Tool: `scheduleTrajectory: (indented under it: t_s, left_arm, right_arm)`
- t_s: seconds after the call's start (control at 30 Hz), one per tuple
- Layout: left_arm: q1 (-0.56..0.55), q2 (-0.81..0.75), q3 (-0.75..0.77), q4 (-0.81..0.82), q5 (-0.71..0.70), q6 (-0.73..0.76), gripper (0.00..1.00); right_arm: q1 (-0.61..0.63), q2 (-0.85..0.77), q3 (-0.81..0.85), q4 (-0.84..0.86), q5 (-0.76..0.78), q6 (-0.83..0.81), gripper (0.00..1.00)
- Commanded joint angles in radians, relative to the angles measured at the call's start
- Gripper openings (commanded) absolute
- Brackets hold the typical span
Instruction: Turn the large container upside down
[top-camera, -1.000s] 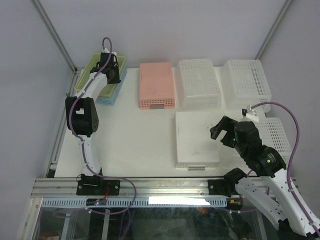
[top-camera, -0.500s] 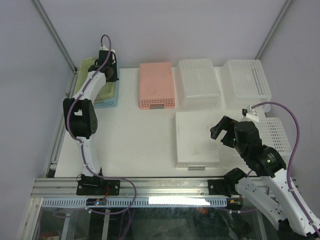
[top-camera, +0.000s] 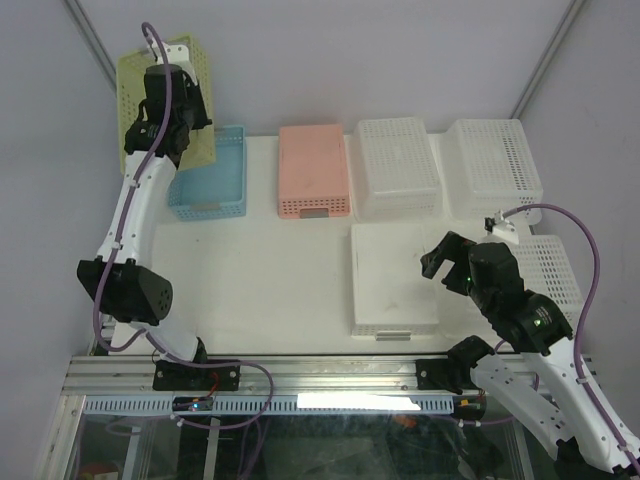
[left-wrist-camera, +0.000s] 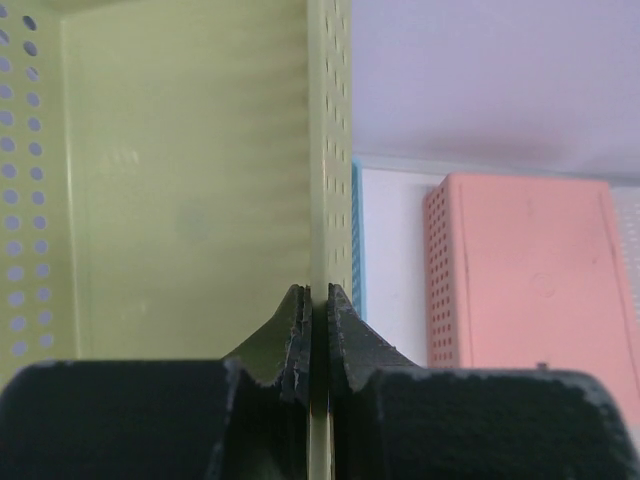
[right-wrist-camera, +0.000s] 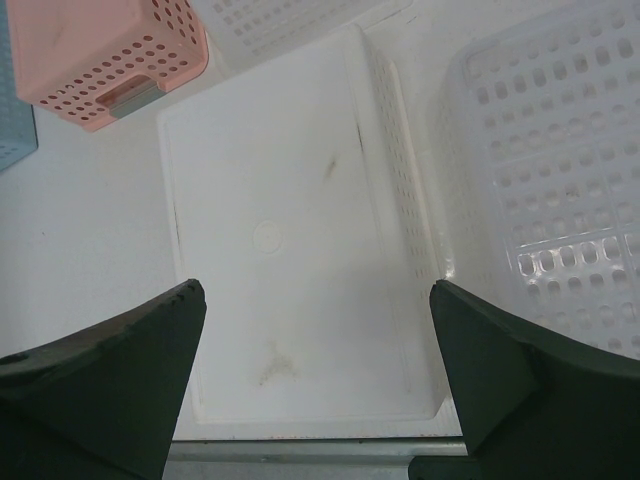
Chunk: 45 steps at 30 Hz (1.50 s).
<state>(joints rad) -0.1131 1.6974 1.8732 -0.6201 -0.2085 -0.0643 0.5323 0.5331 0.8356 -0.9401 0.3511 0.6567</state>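
Note:
A yellow-green perforated container (top-camera: 135, 80) hangs tilted in the air at the back left, above the table. My left gripper (top-camera: 176, 128) is shut on its side wall. In the left wrist view the wall (left-wrist-camera: 330, 150) runs straight between the closed fingers of that gripper (left-wrist-camera: 318, 305), and the container's inside (left-wrist-camera: 180, 200) fills the left half. My right gripper (top-camera: 440, 262) stands open at the front right, over a white container (top-camera: 393, 275) lying bottom up. Nothing is between the right gripper's (right-wrist-camera: 318, 330) fingers.
A blue container (top-camera: 215, 180) sits open side up at the back left. A pink container (top-camera: 314, 170) lies bottom up beside it, then two white perforated ones (top-camera: 397, 165) (top-camera: 495, 165). Another white basket (top-camera: 552, 275) lies at the right edge.
My left arm has raised the yellow-green container out of the blue one, up and to the left, and tilted it a little. The right arm has not moved.

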Motion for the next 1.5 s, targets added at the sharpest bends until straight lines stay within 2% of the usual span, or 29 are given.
scheduleTrajectory:
  t_s: [0.0, 0.07, 0.23, 0.37, 0.43, 0.77, 1.0, 1.27, 1.47]
  left_arm:
    - [-0.023, -0.079, -0.003, 0.04, 0.002, 0.002, 0.0]
    - [-0.029, -0.119, -0.026, 0.036, 0.062, -0.04, 0.0]
    - [-0.043, -0.254, -0.114, 0.052, 0.345, -0.202, 0.0]
    - [-0.051, -0.406, -0.264, 0.165, 0.577, -0.39, 0.0]
    - [-0.059, -0.478, -0.356, 0.218, 0.648, -0.479, 0.0]
    - [-0.071, -0.788, -0.813, 0.48, 0.809, -0.825, 0.0]
    - [-0.074, -0.889, -1.108, 0.74, 0.901, -1.109, 0.0]
    - [-0.108, -0.981, -1.336, 0.969, 0.903, -1.311, 0.0]
    - [-0.134, -1.023, -1.541, 1.182, 0.842, -1.479, 0.0]
  right_arm:
    - [-0.001, -0.005, 0.018, 0.034, 0.019, 0.003, 0.99]
    - [-0.002, -0.005, 0.022, 0.032, 0.019, 0.003, 0.99]
    - [-0.002, -0.008, 0.029, 0.026, 0.028, 0.003, 0.99]
    - [-0.001, -0.012, 0.031, 0.027, 0.035, 0.004, 0.99]
    - [-0.002, -0.013, 0.028, 0.032, 0.038, 0.004, 0.99]
    - [-0.001, -0.006, 0.023, 0.059, 0.04, -0.009, 0.99]
    - [-0.001, -0.003, 0.025, 0.066, 0.039, -0.014, 0.99]
    - [-0.001, -0.007, 0.021, 0.068, 0.036, -0.013, 0.99]
    - [-0.002, 0.0, 0.016, 0.083, 0.022, -0.011, 0.99]
